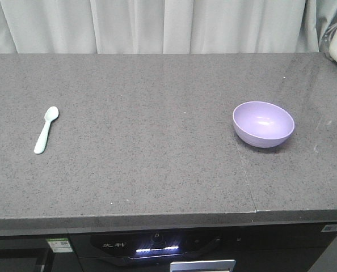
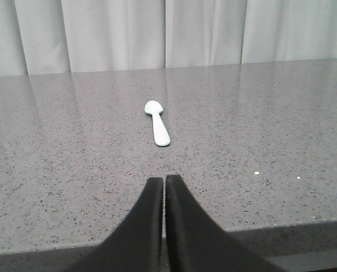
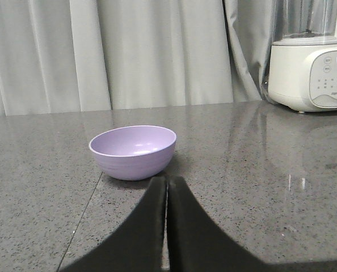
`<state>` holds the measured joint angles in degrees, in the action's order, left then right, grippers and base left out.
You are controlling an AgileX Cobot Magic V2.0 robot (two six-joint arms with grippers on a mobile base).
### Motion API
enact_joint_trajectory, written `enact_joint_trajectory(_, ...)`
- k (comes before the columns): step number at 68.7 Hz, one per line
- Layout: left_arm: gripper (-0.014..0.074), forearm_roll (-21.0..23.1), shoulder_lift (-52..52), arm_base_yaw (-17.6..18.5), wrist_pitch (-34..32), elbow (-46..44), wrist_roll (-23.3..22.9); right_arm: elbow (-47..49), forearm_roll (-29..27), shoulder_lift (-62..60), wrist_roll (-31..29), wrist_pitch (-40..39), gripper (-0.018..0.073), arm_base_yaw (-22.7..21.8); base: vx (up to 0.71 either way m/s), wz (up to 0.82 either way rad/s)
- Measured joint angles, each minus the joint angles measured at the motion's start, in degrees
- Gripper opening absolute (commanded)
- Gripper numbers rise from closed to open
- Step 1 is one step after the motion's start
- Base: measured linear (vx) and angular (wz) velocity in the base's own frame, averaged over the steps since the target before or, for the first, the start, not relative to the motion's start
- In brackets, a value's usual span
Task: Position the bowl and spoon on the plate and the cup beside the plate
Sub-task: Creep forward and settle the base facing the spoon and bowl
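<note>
Two of the four task pieces are all I can find: the spoon (image 1: 46, 130) lies flat at the left of the front view, scoop toward the top of the frame, and the bowl (image 1: 263, 123) sits upright at the right, well apart from it, both on the bare grey desk (image 1: 157, 147). The plate and the cup appear in none of my views, so nothing is arranged yet.

The left hand (image 2: 164, 180) is clenched on nothing, jaws pressed together, low at the near edge of the desk with the spoon straight ahead at mid-frame. The right hand (image 3: 167, 182) is likewise clenched and empty, with the bowl just beyond its tips, left of centre.

My worries from here:
- With no plate in sight, anything I lift has no target. I judge I should locate it first.
- The spoon is thin and lies flush on a smooth surface. A pinch from above could skid it away or scrape the fingertips.
- The bowl's wall is rounded and slick-looking, so a rim grip could tip it or let it slip.
- The white appliance (image 3: 313, 68) at the upper right of the right wrist view is something a wide swing could hit.
</note>
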<state>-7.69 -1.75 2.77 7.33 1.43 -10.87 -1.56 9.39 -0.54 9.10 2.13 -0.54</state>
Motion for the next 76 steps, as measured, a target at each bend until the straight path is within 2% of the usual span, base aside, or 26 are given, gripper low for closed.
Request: enact_joint_trajectory(76,-0.0006,0.0,0.0,0.0,0.0,0.0,0.0,0.0,0.0,0.0,0.0,0.0,-0.0005,0.0,0.03,0.01)
